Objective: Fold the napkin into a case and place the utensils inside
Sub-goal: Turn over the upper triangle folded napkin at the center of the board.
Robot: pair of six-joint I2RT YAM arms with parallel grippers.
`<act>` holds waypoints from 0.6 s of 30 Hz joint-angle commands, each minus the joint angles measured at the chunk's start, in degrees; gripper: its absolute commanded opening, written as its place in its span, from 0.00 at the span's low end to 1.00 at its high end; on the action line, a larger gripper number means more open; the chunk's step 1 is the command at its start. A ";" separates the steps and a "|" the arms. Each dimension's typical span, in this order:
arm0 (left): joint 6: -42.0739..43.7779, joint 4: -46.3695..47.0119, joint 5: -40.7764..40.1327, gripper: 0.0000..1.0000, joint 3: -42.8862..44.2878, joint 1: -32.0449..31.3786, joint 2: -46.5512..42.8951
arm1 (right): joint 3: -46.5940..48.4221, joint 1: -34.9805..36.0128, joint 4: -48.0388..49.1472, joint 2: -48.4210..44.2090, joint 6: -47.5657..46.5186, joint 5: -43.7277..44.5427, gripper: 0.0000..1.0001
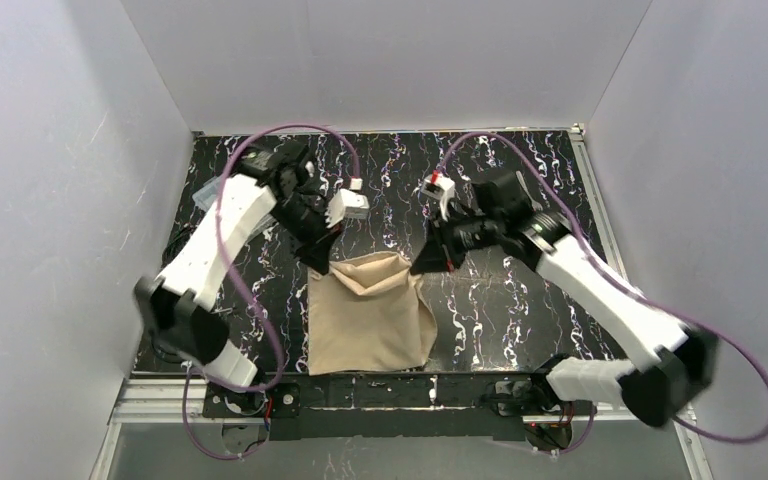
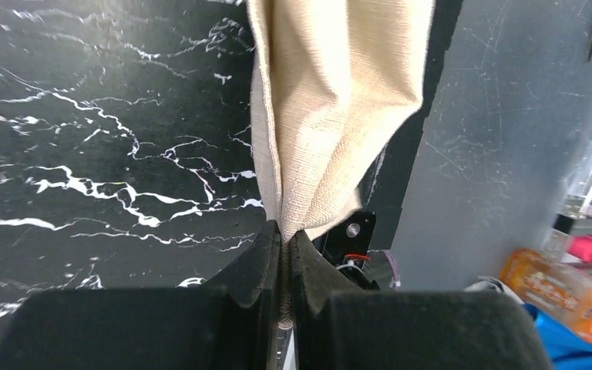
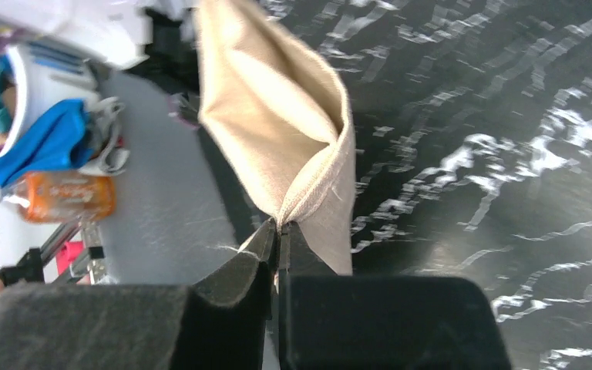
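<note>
Hanging between both arms, the napkin (image 1: 372, 315) droops onto the black marbled worktop (image 1: 520, 290); the left pincer (image 1: 318, 262) is clamped on the napkin's far left corner, the right pincer (image 1: 422, 266) on its far right corner, its near edge seemingly lying flat

The napkin (image 1: 372, 320), a plain tan-beige cloth, lies near the front middle of the table (image 1: 520, 300), its near part flat. Its 2 far corners are lifted, 1 pinched in the left gripper (image 1: 318, 264), 1 in the right gripper (image 1: 420, 266), and the far edge sags in folds between them.
</note>
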 commanded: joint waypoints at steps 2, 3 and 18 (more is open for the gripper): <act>-0.46 0.17 -2.33 0.00 4.78 4.21 22.82 | -0.95 -12.37 8.77 21.35 -8.31 -5.92 0.01; -1.81 0.78 -2.92 0.00 8.68 5.44 28.04 | 1.39 -13.45 8.27 26.13 -9.91 -5.12 0.01; -23.30 21.95 -17.10 0.28 24.19 9.77 47.98 | 21.20 -19.08 13.10 57.72 -11.05 2.13 0.22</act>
